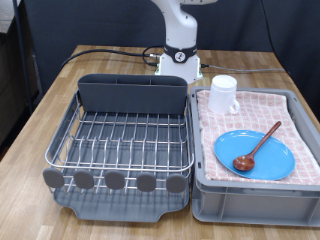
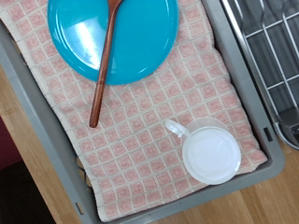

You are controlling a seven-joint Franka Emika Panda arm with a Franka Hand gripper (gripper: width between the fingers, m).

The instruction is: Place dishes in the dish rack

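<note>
The light-blue plate (image 1: 255, 155) lies on the pink checked cloth inside the grey bin, with the reddish-brown wooden spoon (image 1: 256, 146) resting across it. The white mug (image 1: 223, 94) stands on the cloth at the bin's far end. The silver wire dish rack (image 1: 125, 140) on its dark tray sits at the exterior view's left, with nothing in it; its grey cutlery compartment (image 1: 133, 95) is at the back. The wrist view looks down on the plate (image 2: 112, 37), spoon (image 2: 103, 70), mug (image 2: 210, 152) and a corner of the rack (image 2: 271, 47). The gripper's fingers do not show in either view.
The grey plastic bin (image 1: 255, 190) lined with the pink checked cloth (image 2: 140, 140) stands right beside the rack on a wooden table (image 1: 45, 110). The robot's white base (image 1: 181, 55) rises behind them, with black cables trailing across the table's back.
</note>
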